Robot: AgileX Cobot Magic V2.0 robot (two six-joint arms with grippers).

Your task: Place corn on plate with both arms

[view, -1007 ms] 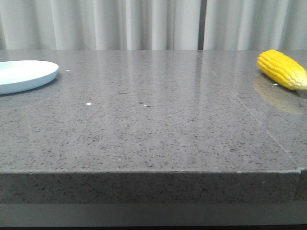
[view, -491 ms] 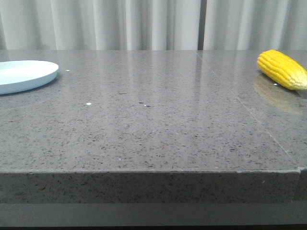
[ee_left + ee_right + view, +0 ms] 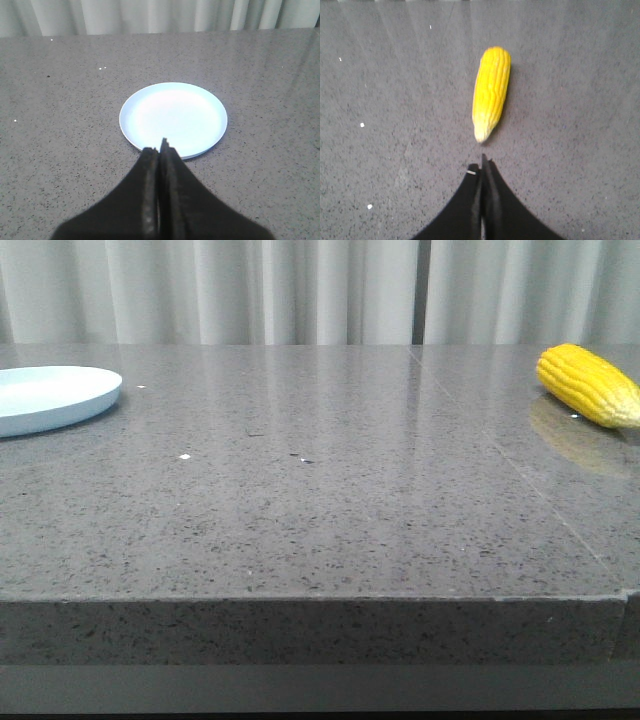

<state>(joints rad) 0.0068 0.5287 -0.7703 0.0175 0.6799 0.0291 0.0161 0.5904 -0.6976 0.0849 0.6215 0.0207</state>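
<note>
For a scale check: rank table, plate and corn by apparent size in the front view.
1. Table, fills most of the frame.
2. Plate, cropped by the frame's edge.
3. Corn, similar to the plate, also cropped, so that order is unsure.

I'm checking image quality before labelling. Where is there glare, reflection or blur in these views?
Front view: the glossy table mirrors the curtains as pale streaks and carries a dim reflection beneath the corn. Left wrist view: the plate is washed out to near white at its centre, and the shut left hand is a soft dark shape. Right wrist view: the corn looks slightly soft, and the shut right hand is blurred.
</note>
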